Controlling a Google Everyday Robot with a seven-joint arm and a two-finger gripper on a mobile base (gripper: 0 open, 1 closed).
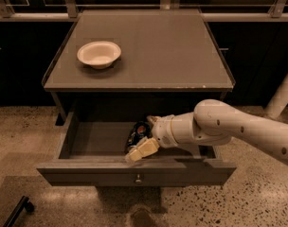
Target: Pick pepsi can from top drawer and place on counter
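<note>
The pepsi can lies on its side in the open top drawer, near the middle of the drawer floor. My gripper reaches into the drawer from the right and is open. One cream finger is in front of the can and the other is just behind it, so the can sits between them. Part of the can is hidden by the front finger. The counter above the drawer is flat and grey-brown.
A white bowl stands on the counter at the left. The drawer's front panel has a small round knob. My white arm crosses the drawer's right side. A railing runs behind the counter. A speckled floor lies around the cabinet.
</note>
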